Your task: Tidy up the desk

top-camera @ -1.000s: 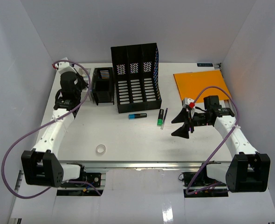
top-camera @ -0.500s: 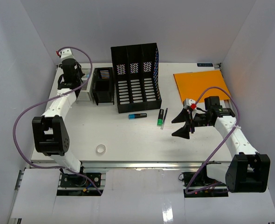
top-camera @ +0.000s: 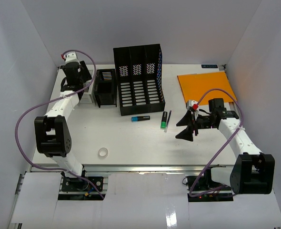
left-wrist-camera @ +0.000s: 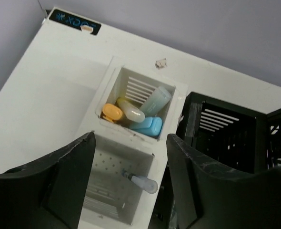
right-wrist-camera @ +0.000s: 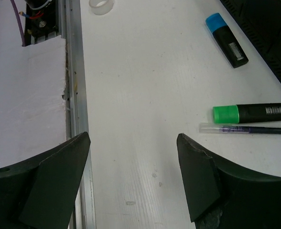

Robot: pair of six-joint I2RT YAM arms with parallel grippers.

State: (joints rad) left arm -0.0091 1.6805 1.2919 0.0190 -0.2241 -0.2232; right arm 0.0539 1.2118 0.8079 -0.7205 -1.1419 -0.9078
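Observation:
The desk (top-camera: 131,140) is a white tabletop with a metal rail along its front edge. My left gripper (top-camera: 83,84) hangs open at the back left, over a white two-compartment organiser (left-wrist-camera: 165,143). The near compartment under the left gripper (left-wrist-camera: 131,145) holds a pen with a clear cap (left-wrist-camera: 141,182). The far compartment holds an orange-capped bottle (left-wrist-camera: 113,112) and blue items (left-wrist-camera: 149,126). My right gripper (top-camera: 185,127) stands open and empty over bare desk right of centre, and in the wrist view the right gripper (right-wrist-camera: 133,143) frames only white tabletop.
A tall black file holder (top-camera: 138,78) and a small black bin (top-camera: 105,88) stand at the back. An orange folder (top-camera: 205,86) lies back right. A blue highlighter (top-camera: 140,118), green highlighter (top-camera: 164,121), thin pen (top-camera: 169,120) and tape roll (top-camera: 103,152) lie loose.
The left arm's elbow has risen and its wrist has moved towards the back of the desk. Its jaws have opened over the white organiser. The right arm has barely moved.

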